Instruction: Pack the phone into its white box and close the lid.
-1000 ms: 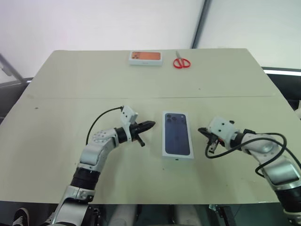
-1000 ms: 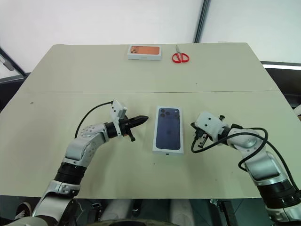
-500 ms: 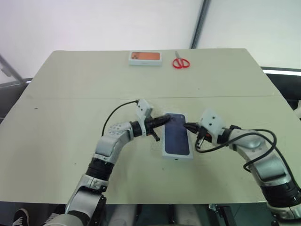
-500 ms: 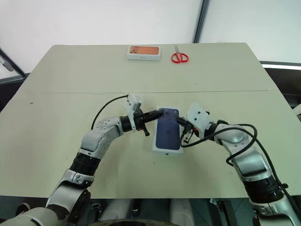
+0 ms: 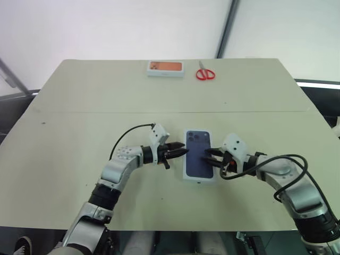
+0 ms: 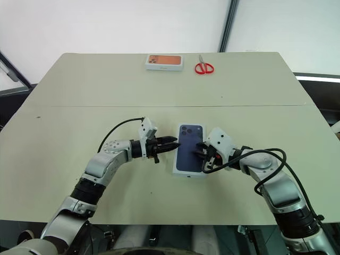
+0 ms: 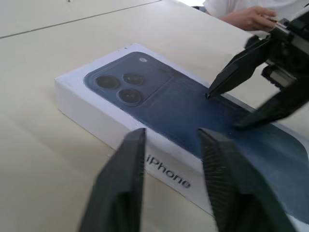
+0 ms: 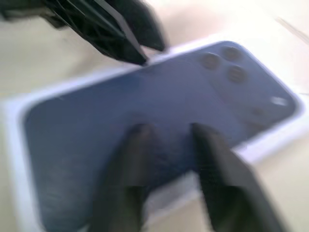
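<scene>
The lid (image 5: 199, 154), white with a dark phone picture on top, lies shut over the white box on the table in front of me. Its white side (image 7: 111, 123) reads "iPhone". The phone is hidden. My left gripper (image 5: 182, 151) is open at the box's left long side, near the middle, with its fingers (image 7: 130, 164) just short of the wall. My right gripper (image 5: 208, 157) is open at the right long side, its fingers (image 8: 137, 150) reaching over the edge of the dark top face. Neither holds anything.
A white box with an orange face (image 5: 165, 67) and red scissors (image 5: 205, 73) lie at the table's far edge. A person's hand (image 7: 251, 17) rests beyond the table, behind my right gripper (image 7: 224, 108).
Both grippers closed in on the box from either side and have opened from shut. The right one also rolled and came further over the box's edge.
</scene>
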Tool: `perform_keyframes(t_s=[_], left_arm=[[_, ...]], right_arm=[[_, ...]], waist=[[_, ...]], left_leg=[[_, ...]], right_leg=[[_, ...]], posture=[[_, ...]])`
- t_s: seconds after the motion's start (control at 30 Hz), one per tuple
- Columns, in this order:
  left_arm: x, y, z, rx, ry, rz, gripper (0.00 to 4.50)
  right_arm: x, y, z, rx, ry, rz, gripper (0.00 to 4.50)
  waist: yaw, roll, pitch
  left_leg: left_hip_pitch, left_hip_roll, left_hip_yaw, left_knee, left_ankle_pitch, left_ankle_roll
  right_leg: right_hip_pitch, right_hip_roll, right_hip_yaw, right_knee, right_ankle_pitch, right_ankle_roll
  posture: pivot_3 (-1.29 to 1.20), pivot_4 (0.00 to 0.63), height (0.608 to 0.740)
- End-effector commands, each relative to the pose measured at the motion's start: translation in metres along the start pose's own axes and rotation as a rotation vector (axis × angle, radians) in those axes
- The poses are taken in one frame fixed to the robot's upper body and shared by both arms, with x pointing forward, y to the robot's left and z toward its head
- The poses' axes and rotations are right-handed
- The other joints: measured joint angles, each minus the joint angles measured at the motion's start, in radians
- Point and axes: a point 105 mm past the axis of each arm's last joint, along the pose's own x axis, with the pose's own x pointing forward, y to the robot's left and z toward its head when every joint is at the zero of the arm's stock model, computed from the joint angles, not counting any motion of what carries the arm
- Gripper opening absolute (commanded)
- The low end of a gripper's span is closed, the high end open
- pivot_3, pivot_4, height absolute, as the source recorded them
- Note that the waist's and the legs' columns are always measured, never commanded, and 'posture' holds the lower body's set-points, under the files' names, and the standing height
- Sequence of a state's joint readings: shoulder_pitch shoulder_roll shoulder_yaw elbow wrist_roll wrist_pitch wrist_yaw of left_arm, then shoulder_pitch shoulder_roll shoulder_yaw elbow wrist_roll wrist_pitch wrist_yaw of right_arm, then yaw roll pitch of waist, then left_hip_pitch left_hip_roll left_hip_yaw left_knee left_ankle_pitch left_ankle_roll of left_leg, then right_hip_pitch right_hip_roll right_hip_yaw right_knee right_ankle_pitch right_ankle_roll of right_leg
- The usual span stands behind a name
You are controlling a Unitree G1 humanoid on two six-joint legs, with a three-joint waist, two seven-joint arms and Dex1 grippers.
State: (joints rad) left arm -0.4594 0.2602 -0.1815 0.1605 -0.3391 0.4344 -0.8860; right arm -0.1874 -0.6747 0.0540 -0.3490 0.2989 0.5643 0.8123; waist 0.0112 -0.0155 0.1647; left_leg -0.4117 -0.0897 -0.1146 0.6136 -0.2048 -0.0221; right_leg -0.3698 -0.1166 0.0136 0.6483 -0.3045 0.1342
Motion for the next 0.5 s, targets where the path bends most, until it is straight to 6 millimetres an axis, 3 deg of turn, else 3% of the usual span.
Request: perform_keyframes(t_s=[0.03,0.07,0.1,0.27,0.33,0.5], left_arm=[[-0.02,0.012,0.031,0.045,-0.077,0.023,3.71],[-0.026,0.014,0.034,0.053,-0.082,0.025,4.18],[-0.036,0.019,0.04,0.069,-0.085,0.037,4.43],[-0.1,0.044,0.052,0.145,-0.041,0.15,4.43],[-0.122,0.045,0.05,0.149,-0.026,0.179,4.43],[-0.165,0.043,0.027,0.128,0.031,0.294,4.43]], right_arm=[[-0.012,-0.015,0.023,-0.021,-0.09,-0.044,3.78],[-0.014,-0.016,0.024,-0.027,-0.092,-0.039,4.27],[-0.017,-0.018,0.025,-0.024,-0.1,-0.038,4.46],[-0.036,-0.021,0.035,-0.003,-0.175,-0.046,4.46],[-0.043,-0.012,0.034,0.041,-0.186,-0.001,4.46],[-0.063,-0.009,0.018,-0.103,-0.129,-0.042,4.46]], waist=[[-0.002,0.0,0.0],[-0.002,0.0,0.0],[-0.001,0.0,0.0],[-0.007,0.001,0.001],[-0.008,0.001,0.001],[-0.002,0.001,0.001]], left_leg=[[0.0,0.0,0.0,0.0,0.0,0.0],[0.0,0.0,0.0,0.0,0.0,0.0],[0.0,0.0,0.0,-0.001,0.0,0.0],[-0.002,0.0,0.001,-0.001,0.0,0.0],[-0.002,0.0,0.001,-0.002,0.0,0.0],[-0.002,0.0,0.001,-0.002,-0.001,0.0]], right_leg=[[-0.001,0.0,0.0,0.0,0.0,0.0],[-0.001,0.0,0.0,0.0,0.0,0.0],[-0.001,0.0,0.0,0.0,0.0,0.0],[-0.003,0.0,0.0,0.0,0.0,0.0],[-0.003,0.0,0.001,0.0,0.0,0.0],[-0.003,-0.002,0.001,-0.001,0.0,0.0]], posture=[[0.0,0.15,0.74],[0.0,0.15,0.74],[0.0,0.15,0.74],[0.0,0.15,0.74],[0.0,0.15,0.74],[0.0,0.15,0.74]])
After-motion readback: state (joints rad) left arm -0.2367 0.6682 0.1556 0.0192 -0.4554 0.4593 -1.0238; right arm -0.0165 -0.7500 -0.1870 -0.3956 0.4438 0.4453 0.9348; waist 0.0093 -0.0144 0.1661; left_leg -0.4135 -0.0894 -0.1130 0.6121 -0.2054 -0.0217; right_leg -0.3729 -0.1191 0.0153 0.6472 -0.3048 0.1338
